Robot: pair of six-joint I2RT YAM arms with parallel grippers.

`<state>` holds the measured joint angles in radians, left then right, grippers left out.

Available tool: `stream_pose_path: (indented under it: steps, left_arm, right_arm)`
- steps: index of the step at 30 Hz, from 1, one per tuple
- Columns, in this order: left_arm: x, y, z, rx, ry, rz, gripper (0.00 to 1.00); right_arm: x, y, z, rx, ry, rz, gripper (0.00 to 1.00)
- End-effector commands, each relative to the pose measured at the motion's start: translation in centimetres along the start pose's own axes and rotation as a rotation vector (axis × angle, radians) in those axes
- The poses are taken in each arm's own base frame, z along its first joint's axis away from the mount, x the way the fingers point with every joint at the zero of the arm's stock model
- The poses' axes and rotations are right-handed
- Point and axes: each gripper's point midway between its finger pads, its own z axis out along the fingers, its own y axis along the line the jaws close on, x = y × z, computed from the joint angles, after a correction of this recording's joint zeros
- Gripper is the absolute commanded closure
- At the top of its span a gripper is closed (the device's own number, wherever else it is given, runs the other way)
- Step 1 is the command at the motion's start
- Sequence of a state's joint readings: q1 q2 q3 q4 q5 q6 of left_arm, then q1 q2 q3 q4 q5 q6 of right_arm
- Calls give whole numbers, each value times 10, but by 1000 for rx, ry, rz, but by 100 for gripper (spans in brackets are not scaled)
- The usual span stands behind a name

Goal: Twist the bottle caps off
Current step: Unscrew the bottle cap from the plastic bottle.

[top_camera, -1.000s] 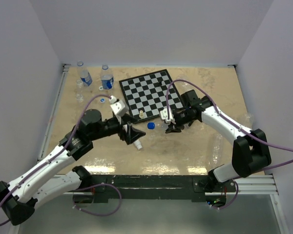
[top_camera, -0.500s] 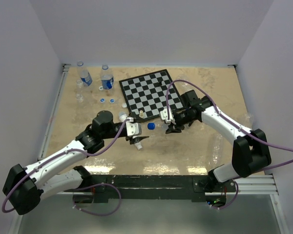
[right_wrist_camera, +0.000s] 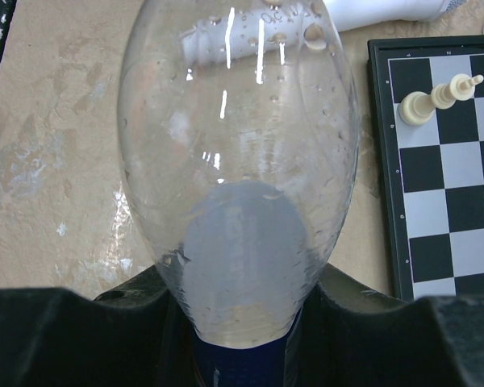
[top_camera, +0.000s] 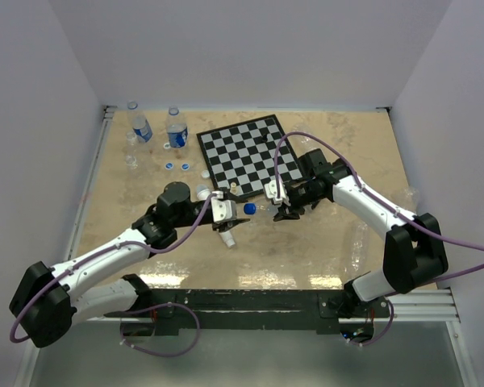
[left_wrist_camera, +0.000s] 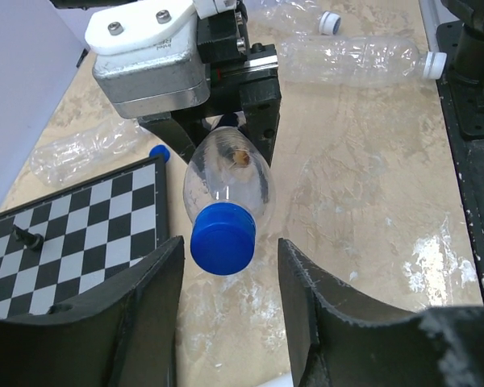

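Blue cap [left_wrist_camera: 223, 237] tops a clear bottle [left_wrist_camera: 226, 173] held level over the table [left_wrist_camera: 363, 185], at the chessboard's [left_wrist_camera: 73, 234] 6 o'clock. The right hand [left_wrist_camera: 220, 141] clamps the bottle. The left hand [left_wrist_camera: 228, 258] straddles the cap, narrow, not touching. Grasping step; next, pinch squarely, then twist.

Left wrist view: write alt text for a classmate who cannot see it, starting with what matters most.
The left gripper, open, flanks without touching the blue cap of a clear bottle held by the right gripper. A chessboard lies at lower left; other bottles lie on the table behind.
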<state>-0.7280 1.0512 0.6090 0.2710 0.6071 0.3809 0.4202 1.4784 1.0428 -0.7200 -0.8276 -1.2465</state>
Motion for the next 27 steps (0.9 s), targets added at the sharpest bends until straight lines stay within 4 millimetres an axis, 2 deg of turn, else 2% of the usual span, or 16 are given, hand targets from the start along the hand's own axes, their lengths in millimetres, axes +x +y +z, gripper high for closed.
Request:
stream_pose_path:
  steps: [1, 6, 9, 12, 13, 17, 20, 23, 26, 27]
  left_arm:
    - [-11, -1, 5, 23, -52, 9, 49]
    - [-11, -1, 5, 25, -49, -1, 59]
    - [-11, -1, 7, 28, -42, -21, 75]
    - [-12, 1, 8, 24, -37, -54, 97]
    - [-12, 1, 8, 21, -36, -68, 100]
    - [-16, 3, 9, 1, -37, -161, 100]
    - [-22, 16, 8, -100, -31, -384, 100]
    - [-36, 41, 2, -293, -20, -791, 100]
    - [-35, 49, -5, -453, 26, -1170, 100]
    - [-36, 48, -5, -467, 36, -1228, 100]
  right_arm:
    - [-5, 1, 0, -5, -12, -19, 95]
    - [-5, 0, -1, -3, -13, -21, 95]
    - [-5, 0, -1, -1, -11, -18, 94]
    - [-5, 0, 0, -2, -10, -19, 95]
    - [-4, 0, -1, -2, -8, -18, 94]
    - [-3, 0, 0, 1, -5, -17, 95]
    - [-3, 0, -1, 3, -2, -13, 95]
    - [-2, -1, -1, 6, 1, -13, 94]
    - [-1, -1, 0, 3, 1, -8, 95]
    - [0, -1, 1, 1, 1, -5, 94]
